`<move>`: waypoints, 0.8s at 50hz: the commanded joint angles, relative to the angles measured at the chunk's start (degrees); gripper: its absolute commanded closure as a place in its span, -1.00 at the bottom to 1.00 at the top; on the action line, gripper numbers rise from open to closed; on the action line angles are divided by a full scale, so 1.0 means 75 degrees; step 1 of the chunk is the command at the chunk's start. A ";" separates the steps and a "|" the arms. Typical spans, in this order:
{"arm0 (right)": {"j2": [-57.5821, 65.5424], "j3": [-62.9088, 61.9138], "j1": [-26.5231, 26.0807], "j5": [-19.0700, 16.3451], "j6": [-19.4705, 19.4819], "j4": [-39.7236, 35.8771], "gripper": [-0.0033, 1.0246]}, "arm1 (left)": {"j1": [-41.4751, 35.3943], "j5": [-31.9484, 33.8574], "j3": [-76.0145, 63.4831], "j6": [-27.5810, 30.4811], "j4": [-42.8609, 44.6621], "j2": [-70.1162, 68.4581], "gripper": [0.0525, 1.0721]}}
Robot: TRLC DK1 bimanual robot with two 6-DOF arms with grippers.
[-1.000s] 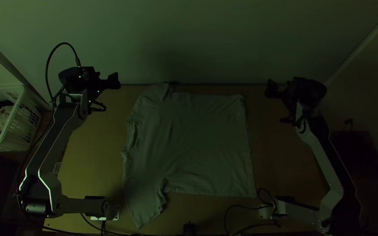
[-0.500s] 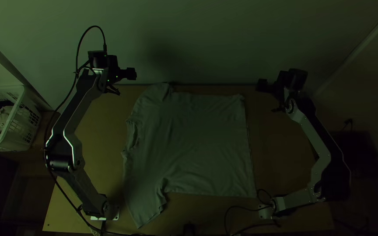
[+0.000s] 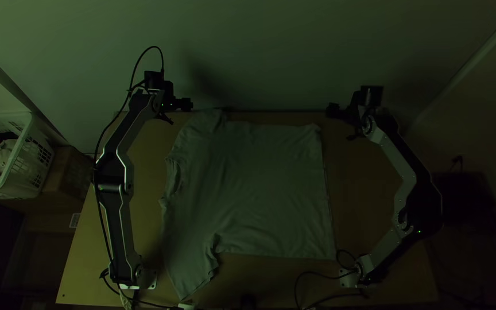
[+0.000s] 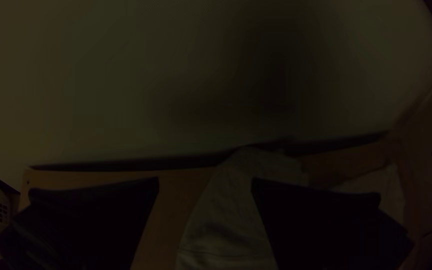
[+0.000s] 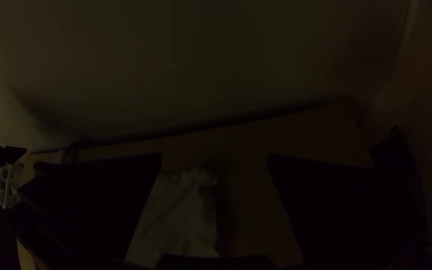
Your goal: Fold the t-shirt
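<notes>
Nearest, find the near sleeve (image 3: 190, 275) angled toward the surface's (image 3: 374, 212) near edge, crumpled at the armpit; liable to lag or double under if dragged across from the far side. Close to the near hem corner (image 3: 329, 252), mind the looped cable (image 3: 346, 248); could snag or get swept in on a sideways pull. Farther in, see the t-shirt (image 3: 254, 189) spread flat and unfolded over the middle, with the collar (image 3: 173, 178) at the left and the hem (image 3: 325, 195) at the right; likely to fold crooked if left with soft creases untensioned. At the far side, note the left hand (image 3: 188, 104) parted wide and empty, just beside the far sleeve (image 3: 205, 123), and the right hand (image 3: 332, 111) likewise wide and empty, near the far hem corner (image 3: 315, 131). Could well close on nothing by coming down outside the edge, or pinch just the top layer through too shallow a bite, so leaving the bottom one behind. Could also twist the whole piece by lifting one end ahead of the other. Farthest, beware of bumping the wall (image 3: 271, 57), from gripping so close to the surface's far edge.
</notes>
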 commanded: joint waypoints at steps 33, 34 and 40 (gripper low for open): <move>0.0714 0.0332 0.0151 -0.0046 0.0562 -0.0360 -0.89 | -0.0099 0.0015 0.0404 0.0200 -0.0275 0.1416 -0.70; 0.0714 0.0332 0.0151 -0.0046 0.0562 -0.0360 -0.89 | -0.0099 0.0004 0.0404 0.0211 -0.0275 0.1451 -0.70; 0.0749 0.0332 0.0151 -0.0046 0.0562 -0.0360 -0.89 | -0.0075 -0.0008 0.0404 0.0293 -0.0322 0.1603 -0.52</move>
